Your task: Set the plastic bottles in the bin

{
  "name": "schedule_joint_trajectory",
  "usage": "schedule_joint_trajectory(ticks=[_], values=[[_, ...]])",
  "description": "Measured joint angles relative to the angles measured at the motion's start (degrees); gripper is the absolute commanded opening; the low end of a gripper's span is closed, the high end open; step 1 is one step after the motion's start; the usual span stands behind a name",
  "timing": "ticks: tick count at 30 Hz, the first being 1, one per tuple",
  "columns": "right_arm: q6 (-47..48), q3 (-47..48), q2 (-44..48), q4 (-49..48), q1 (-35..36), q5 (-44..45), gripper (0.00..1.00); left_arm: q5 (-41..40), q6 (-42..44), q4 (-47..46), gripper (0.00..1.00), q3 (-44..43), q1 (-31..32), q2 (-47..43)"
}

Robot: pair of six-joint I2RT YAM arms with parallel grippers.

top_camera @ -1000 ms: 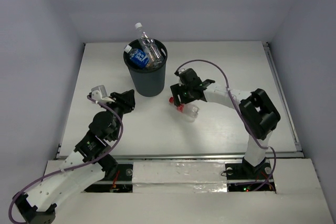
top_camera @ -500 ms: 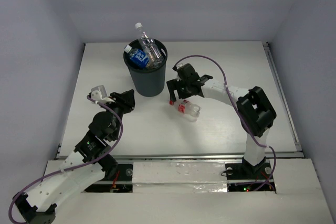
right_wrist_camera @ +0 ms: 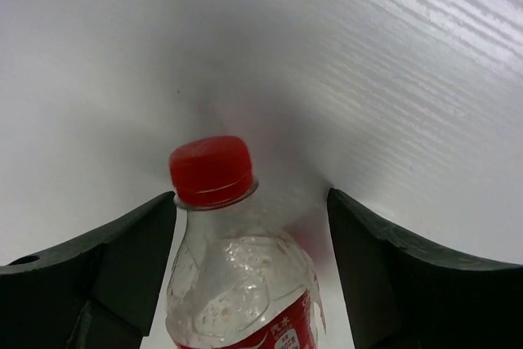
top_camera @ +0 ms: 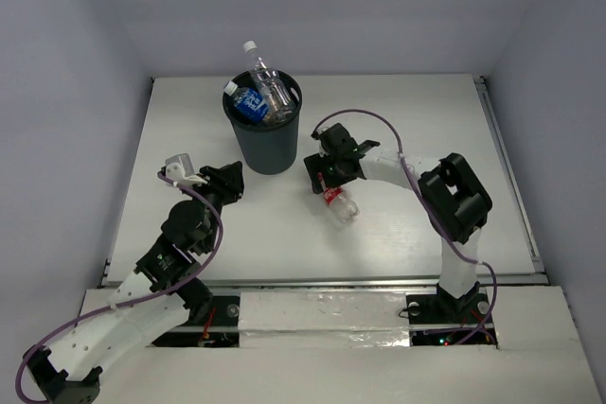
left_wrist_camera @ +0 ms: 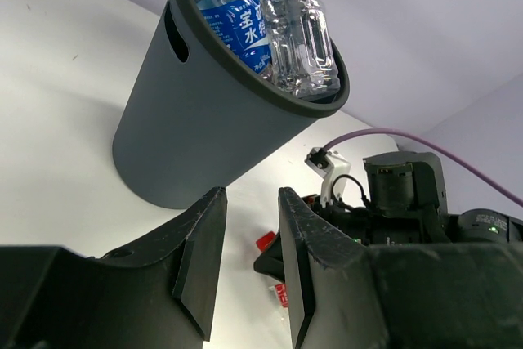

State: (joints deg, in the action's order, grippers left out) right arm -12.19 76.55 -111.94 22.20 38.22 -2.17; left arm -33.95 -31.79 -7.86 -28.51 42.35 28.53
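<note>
Spread wide on the right gripper [right_wrist_camera: 249, 202] [top_camera: 325, 180], one finger [right_wrist_camera: 122, 259] on each side of the red-capped bottle [right_wrist_camera: 237, 284] [top_camera: 341, 205], bare table [right_wrist_camera: 368, 55] [top_camera: 398, 111] showing in both gaps. Nothing clamped. Poised low over the neck end of that bottle, fingertips level with its shoulder. Lies on its side on the table, red label next to the gripper, clear base pointing toward the near right. Near the foot of the bin [top_camera: 268, 144] [left_wrist_camera: 188, 128], to its right, not touching it.

Parted only narrowly on the left gripper [left_wrist_camera: 251, 195] [top_camera: 230, 177], nothing between the fingers. Hangs above the table near the bin's near-left side, apart from it, aimed at its wall.

Stands upright toward the far middle of the table, between the two grippers. Holds a blue-labelled bottle [left_wrist_camera: 237, 22] [top_camera: 248, 103] against the left of the rim and, beside it, a clear bottle [left_wrist_camera: 294, 26] [top_camera: 265, 82] leaning out well above the rim, white-capped end uppermost. Cannot make out what lies deeper inside.
</note>
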Motion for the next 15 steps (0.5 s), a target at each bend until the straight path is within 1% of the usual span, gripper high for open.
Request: schedule_joint_trajectory(ticks=[4, 5, 6, 7, 9, 12, 15], values=[[-0.31, -1.11, 0.81, -0.04, 0.00, 0.02, 0.76, 0.00, 0.00, 0.00, 0.29, 0.00, 0.00, 0.00], [-0.31, -1.14, 0.81, -0.11, 0.00, 0.02, 0.73, 0.00, 0.00, 0.00, 0.29, 0.00, 0.00, 0.00], [-0.42, -1.11, 0.81, -0.11, 0.00, 0.02, 0.58, 0.02, 0.00, 0.00, 0.29, 0.00, 0.00, 0.00], [-0.33, -1.11, 0.81, -0.17, 0.00, 0.04, 0.52, 0.02, 0.00, 0.00, 0.29, 0.00, 0.00, 0.00], [-1.18, -1.11, 0.81, -0.33, 0.00, 0.22, 0.47, 0.02, 0.00, 0.00, 0.29, 0.00, 0.00, 0.00], [-1.68, -1.11, 0.92, -0.48, 0.00, 0.50, 0.35, 0.02, 0.00, 0.00, 0.29, 0.02, 0.00, -0.02], [-2.49, -1.70, 2.56, -0.74, 0.00, 1.18, 0.33, 0.04, 0.00, 0.00, 0.29, 0.02, 0.00, -0.02]])
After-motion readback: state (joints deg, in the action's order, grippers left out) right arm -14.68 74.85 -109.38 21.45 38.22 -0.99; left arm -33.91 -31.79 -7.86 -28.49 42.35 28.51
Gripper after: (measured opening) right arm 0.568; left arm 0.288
